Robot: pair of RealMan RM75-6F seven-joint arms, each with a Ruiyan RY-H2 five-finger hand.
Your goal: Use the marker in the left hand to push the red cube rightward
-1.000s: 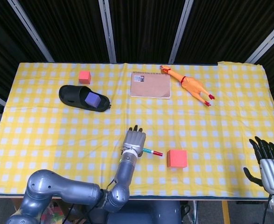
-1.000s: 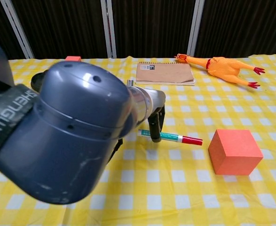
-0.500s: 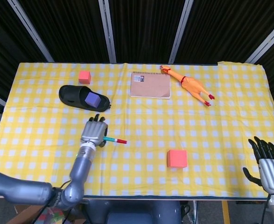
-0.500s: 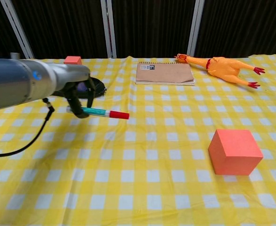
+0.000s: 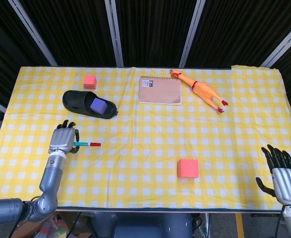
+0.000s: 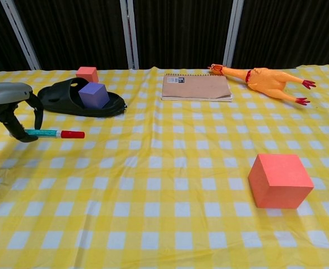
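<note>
My left hand [image 5: 63,140] grips the marker [image 5: 87,144] far out at the counter's [image 5: 145,148] left side.
The marker's red cap points right, well apart from the red cube [image 5: 188,168], which sits near the front edge. My right hand [image 5: 281,174] hangs open, fingers spread, off the counter's front right corner.

A yellow checked cloth [image 5: 150,124] covers the desk. Near its far edge lies a brown spiral notebook [image 5: 159,90], with a rubber chicken [image 5: 201,90] just to its right. At far left a black slipper [image 5: 86,104] holds a purple cube [image 5: 98,105], and a small pink cube [image 5: 89,82] sits beyond it.
</note>
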